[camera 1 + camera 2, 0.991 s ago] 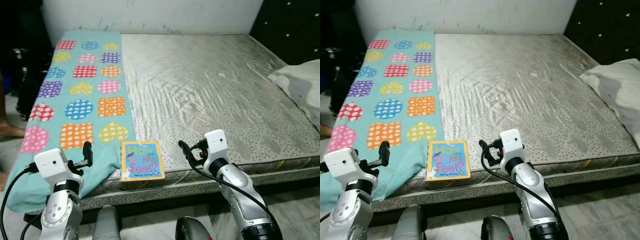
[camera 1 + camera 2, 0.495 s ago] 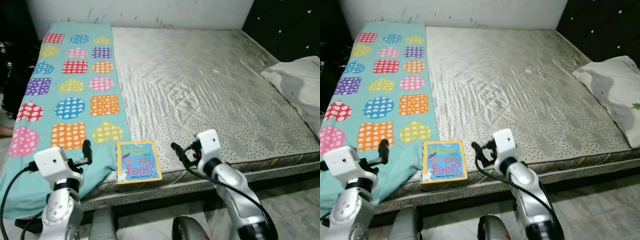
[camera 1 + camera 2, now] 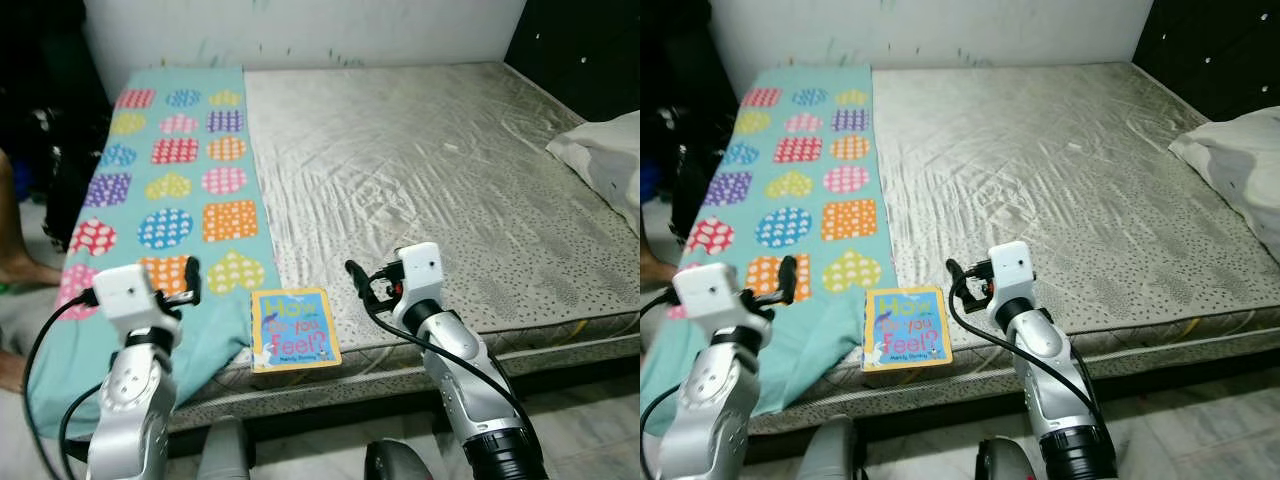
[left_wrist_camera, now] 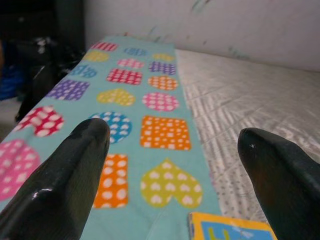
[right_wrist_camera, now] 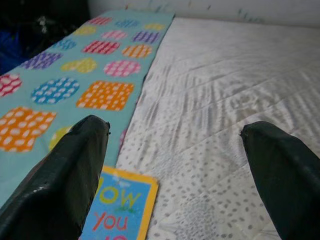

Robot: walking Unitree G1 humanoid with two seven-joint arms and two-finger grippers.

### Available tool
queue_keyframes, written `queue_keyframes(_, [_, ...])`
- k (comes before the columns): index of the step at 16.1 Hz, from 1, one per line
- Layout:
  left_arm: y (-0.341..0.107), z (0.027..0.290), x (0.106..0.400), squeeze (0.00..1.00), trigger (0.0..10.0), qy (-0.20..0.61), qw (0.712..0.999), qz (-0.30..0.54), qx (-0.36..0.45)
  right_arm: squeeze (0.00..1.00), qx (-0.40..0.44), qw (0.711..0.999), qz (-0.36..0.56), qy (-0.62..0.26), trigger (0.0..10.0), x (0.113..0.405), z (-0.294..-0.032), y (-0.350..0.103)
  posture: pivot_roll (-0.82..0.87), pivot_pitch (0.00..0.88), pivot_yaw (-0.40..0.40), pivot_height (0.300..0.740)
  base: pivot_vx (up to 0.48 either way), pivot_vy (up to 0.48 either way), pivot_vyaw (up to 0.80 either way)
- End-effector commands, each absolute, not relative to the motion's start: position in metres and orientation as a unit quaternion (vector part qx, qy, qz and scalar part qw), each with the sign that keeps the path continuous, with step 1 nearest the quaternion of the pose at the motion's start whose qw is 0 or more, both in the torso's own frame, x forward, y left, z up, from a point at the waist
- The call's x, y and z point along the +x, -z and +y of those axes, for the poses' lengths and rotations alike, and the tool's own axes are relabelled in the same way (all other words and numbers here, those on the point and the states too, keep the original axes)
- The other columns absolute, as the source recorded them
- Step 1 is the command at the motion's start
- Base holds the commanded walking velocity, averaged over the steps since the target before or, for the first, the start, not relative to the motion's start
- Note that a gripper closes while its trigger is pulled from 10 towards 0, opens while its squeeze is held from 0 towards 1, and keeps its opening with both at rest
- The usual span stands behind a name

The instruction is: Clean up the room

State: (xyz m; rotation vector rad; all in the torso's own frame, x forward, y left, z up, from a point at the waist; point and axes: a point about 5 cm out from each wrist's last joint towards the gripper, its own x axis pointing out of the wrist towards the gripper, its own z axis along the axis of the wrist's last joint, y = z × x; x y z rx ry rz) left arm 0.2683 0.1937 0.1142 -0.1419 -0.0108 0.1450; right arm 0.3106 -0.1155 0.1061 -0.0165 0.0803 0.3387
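Both the left hand [image 3: 190, 281] and right hand [image 3: 356, 281] hovered with fingers spread wide and empty at the bed's [image 3: 450, 170] near edge, flanking the picture book [image 3: 294, 328] lying there beside the heart-patterned blanket [image 3: 170, 190].

On the bed [image 3: 450, 180], the pillow [image 3: 612, 160] is cut by the picture's edge, and so is a person's bare leg [image 3: 12, 250] by the blanket [image 3: 170, 190]
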Motion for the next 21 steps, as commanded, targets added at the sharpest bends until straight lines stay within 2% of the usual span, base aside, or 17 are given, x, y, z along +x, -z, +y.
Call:
queue_keyframes(1, [-0.115, 0.193, 0.271, 0.0, 10.0, -0.066, 0.996, -0.007, -0.063, 0.0, -0.005, 0.987, 0.046, -0.154, 10.0, 0.309, -0.122, -0.1, -0.1, 0.018, 0.04, 0.648, 0.0, 0.0, 0.0])
queue_keyframes(8, [-0.114, 0.194, 0.274, 0.0, 10.0, -0.064, 0.996, -0.007, -0.058, 0.0, -0.015, 0.986, 0.039, -0.161, 10.0, 0.308, -0.118, -0.099, -0.09, 0.021, 0.035, 0.648, 0.0, 0.0, 0.0])
queue_keyframes(13, [-0.11, 0.195, 0.269, 0.0, 10.0, -0.076, 0.995, -0.002, -0.068, 0.0, -0.024, 0.984, 0.042, -0.173, 10.0, 0.308, -0.116, -0.099, -0.09, 0.037, 0.01, 0.648, 0.0, 0.0, 0.8])
queue_keyframes(19, [-0.108, 0.191, 0.265, 0.0, 10.0, -0.075, 0.994, 0.008, -0.08, 0.0, -0.013, 0.984, 0.046, -0.171, 10.0, 0.305, -0.118, -0.097, -0.1, 0.054, 0.005, 0.648, 0.0, 0.0, 0.0])
queue_keyframes(21, [-0.108, 0.191, 0.264, 0.0, 10.0, -0.075, 0.994, 0.009, -0.082, 0.0, -0.012, 0.984, 0.049, -0.171, 10.0, 0.304, -0.118, -0.096, -0.1, 0.057, 0.004, 0.633, 0.0, 0.0, 0.0])
